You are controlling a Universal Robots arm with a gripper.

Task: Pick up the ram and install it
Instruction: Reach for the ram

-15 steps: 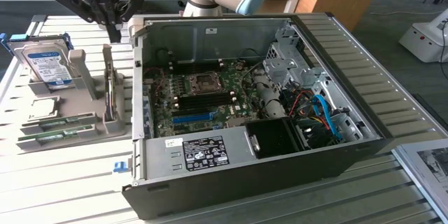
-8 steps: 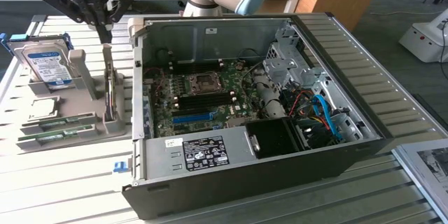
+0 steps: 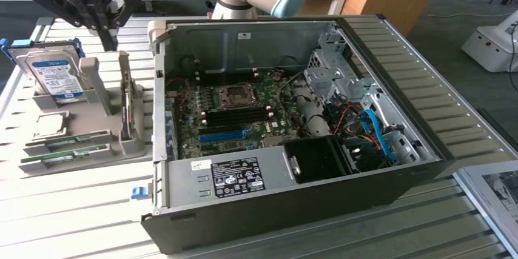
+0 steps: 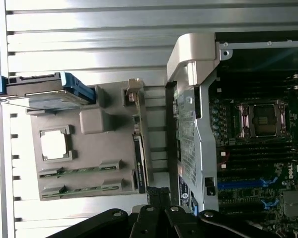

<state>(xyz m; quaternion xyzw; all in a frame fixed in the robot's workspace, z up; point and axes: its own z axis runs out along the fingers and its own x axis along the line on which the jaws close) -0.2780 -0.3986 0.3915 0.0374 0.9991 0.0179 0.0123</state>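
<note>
Green ram sticks, two of them, stand on edge side by side in the holders of a grey tray. The tray rests on the slatted metal surface, to the exterior view's left of the open computer case.

We judge the task to be at its start, the approach to the pick. Neither stick is lifted, and the black memory slots on the board inside the case look empty.

Our hand hangs high over the tray's far end, above the hard drive standing there, fingers clenched together on nothing. The sticks lie well apart from it, lower down, at the tray's other end past the square processor chip.

A grasp, as we judge it, calls for parted fingers, a place over one stick, and a line-up across its thin long edges, since each sits snug with its neighbour just beside.
</note>
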